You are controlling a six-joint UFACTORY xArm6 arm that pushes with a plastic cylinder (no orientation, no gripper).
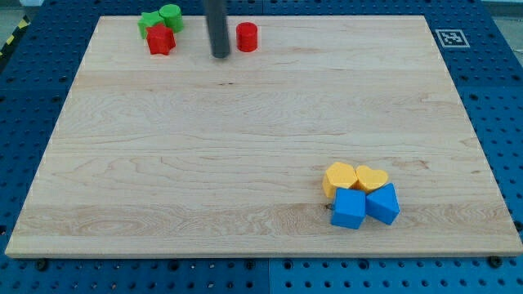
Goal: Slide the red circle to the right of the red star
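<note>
The red circle (247, 37) stands near the board's top edge, left of centre. The red star (160, 39) sits farther to the view's left, about a hundred pixels from the circle. My tip (221, 55) is the lower end of the dark rod that comes down from the view's top. It stands between the two red blocks, just left of the red circle and a little apart from it.
A green star (150, 21) and a green circle (171, 15) touch the red star from above. At the lower right sit a yellow hexagon (340, 177), a yellow heart (372, 177) and two blue blocks (349, 208), (383, 203) in a cluster. The wooden board (245, 147) lies on a blue pegboard.
</note>
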